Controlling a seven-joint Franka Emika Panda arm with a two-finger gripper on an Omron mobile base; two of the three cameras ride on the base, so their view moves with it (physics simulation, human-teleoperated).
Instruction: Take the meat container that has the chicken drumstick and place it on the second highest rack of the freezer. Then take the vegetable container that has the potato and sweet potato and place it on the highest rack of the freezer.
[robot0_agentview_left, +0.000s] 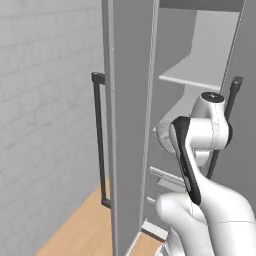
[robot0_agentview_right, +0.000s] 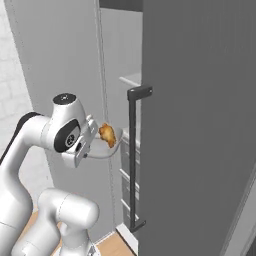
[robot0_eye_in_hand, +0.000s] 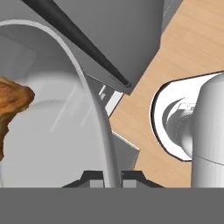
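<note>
1. The gripper (robot0_eye_in_hand: 112, 181) has its fingers (robot0_eye_in_hand: 98, 180) clamped tight on the thin rim of the meat container (robot0_eye_in_hand: 57, 144).
2. The pale container hangs level in the air before the open freezer (robot0_agentview_right: 120, 100), beside the freezer door's black handle (robot0_agentview_right: 132, 160).
3. The chicken drumstick (robot0_agentview_right: 107, 135) lies inside it; which way its long axis points cannot be told.
</note>
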